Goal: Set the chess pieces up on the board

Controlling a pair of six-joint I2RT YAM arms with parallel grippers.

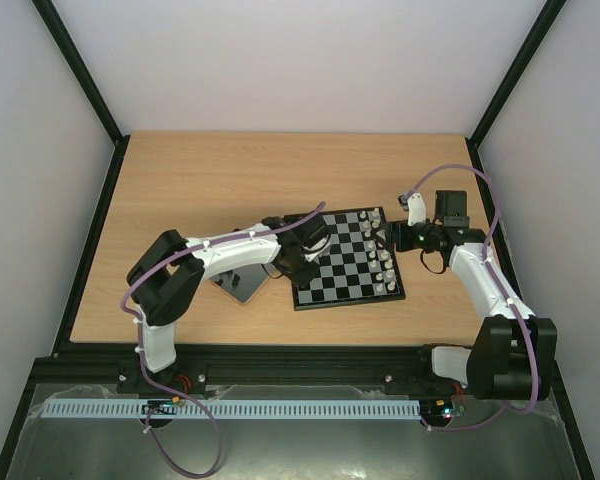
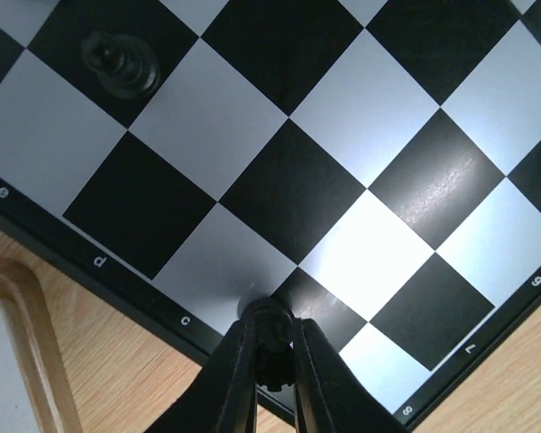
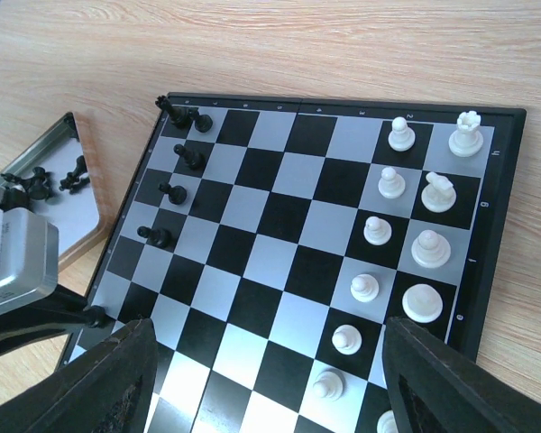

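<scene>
**A:** Left hand (image 2: 270,347), state?

**B:** Clamped on a black piece (image 2: 269,323), low over the board (image 2: 343,117), at its edge row near the file marked c. It pinches the top, likely so the base can seat flat on a square.

**A:** Neighbours?

**B:** One black pawn (image 2: 122,63) stands a row inward, well apart, so there is no crowding.

**A:** Right hand (image 3: 270,379)?

**B:** Jaws wide, holding nothing. It hangs above the far side, where white pieces (image 3: 424,248) stand in two rows, judged nearly complete.

**A:** Supply?

**B:** Spare black pieces (image 3: 36,185) lie in the tray (image 3: 68,126), just beside the board on the surface (image 1: 200,190) and within the left arm's reach.
</scene>
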